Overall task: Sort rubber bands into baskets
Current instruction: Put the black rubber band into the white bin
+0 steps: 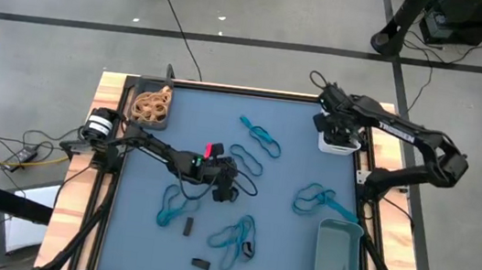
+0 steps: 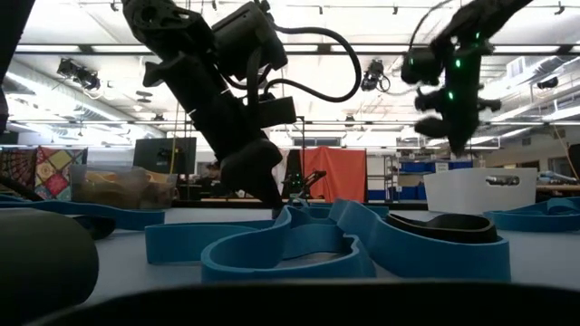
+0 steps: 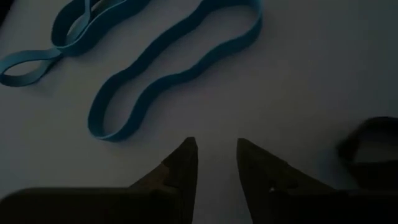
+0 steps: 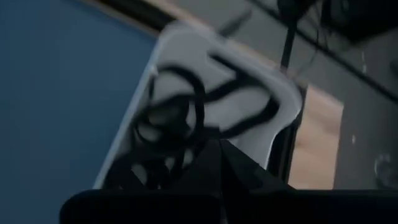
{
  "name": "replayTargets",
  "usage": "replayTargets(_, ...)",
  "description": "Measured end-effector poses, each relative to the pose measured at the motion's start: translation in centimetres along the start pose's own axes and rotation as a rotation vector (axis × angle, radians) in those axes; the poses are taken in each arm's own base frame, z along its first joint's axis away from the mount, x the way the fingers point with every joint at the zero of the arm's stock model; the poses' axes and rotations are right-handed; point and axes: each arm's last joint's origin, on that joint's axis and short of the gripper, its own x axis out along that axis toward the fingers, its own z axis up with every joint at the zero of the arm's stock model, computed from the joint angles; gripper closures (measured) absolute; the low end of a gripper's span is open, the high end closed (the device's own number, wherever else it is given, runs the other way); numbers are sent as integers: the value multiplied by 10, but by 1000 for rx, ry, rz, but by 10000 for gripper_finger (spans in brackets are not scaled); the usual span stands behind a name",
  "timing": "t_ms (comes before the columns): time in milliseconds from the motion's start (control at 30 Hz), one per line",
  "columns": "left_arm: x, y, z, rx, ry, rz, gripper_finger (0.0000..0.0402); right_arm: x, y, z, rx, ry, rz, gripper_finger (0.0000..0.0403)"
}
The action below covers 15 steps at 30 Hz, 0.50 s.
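Nearest me the grey-teal basket [image 1: 340,255] looks empty. I'd judge the blue rubber bands [image 1: 238,234] strewn mid-table light and floppy, best pinched across one strand. My left tool [image 1: 223,189] hovers there, tips slightly apart. Far right, my right tool [image 1: 338,128], tips together, hangs over the white basket [image 1: 338,145] of black bands; tan ones fill the far-left dark basket [image 1: 151,106].

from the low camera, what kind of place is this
Probably a big workshop or lab hall: ceiling strip lights, an orange screen behind the table, cables across a concrete floor.
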Motion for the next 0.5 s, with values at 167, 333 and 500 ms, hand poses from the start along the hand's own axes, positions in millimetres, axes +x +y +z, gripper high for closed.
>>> replayTargets(167,0,1,0,-1,1,2,285,-29,-7,8,32,-67,31,394)
replayTargets(333,0,1,0,-1,1,2,285,-20,-16,-1,1,73,-17,366)
replayTargets(500,0,1,0,-1,1,2,285,8,-13,-10,-67,218,-73,320)
